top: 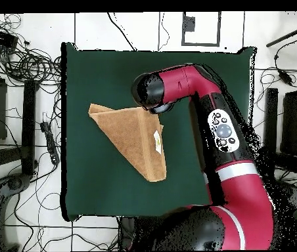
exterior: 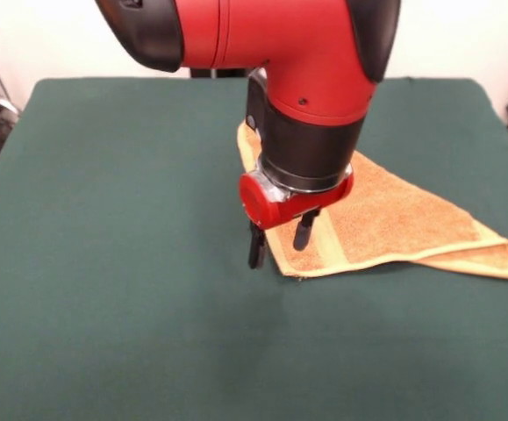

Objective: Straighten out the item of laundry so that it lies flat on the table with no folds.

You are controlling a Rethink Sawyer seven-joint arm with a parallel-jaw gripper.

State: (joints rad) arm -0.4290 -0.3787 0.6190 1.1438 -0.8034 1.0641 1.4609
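The golden-orange towel [exterior: 394, 215] lies folded over on itself in a rough triangle on the right half of the dark green table [exterior: 104, 228]. A woven band runs along its near-left edge. In the overhead view the towel [top: 135, 134] shows a small white tag [top: 156, 141]. My gripper [exterior: 280, 240] points down at the towel's near-left corner, fingers apart and holding nothing. One finger [exterior: 256, 247] stands just left of the towel's edge, the other over the strip between that edge and the band. In the overhead view the arm's wrist [top: 152, 92] hides the gripper.
The table [top: 92, 190] stretches bare to the left of the towel in the front view. In the overhead view, cables [top: 26, 65] and dark equipment lie on the floor around the table. The arm [top: 227, 141] crosses the table's right side.
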